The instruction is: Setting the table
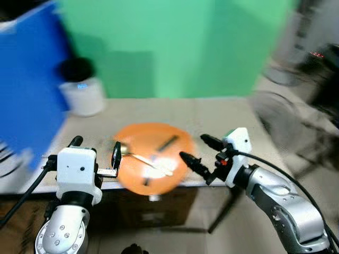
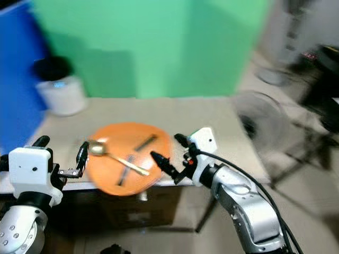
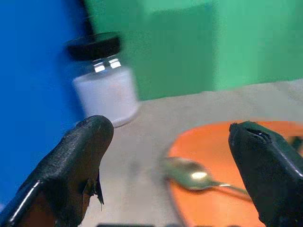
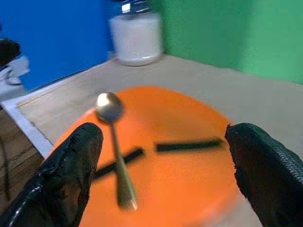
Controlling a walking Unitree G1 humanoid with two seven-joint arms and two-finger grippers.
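Both grippers – left (image 1: 95, 151), right (image 2: 167, 153) – hung spread and empty beside the orange plate (image 4: 189, 189); next, likely, grasping the spoon (image 4: 116, 146) – a narrow pinch

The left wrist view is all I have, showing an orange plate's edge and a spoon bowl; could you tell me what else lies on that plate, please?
Observer: Two black sticks lie on the round orange plate, one crossing under the gold metal spoon.
Operator: Thank you. Where is the right gripper?
Observer: The right gripper hovers open at the plate's right edge, facing the spoon.
Operator: And is the plate fully on the table?
Observer: No, its near edge overhangs the front of the beige table.
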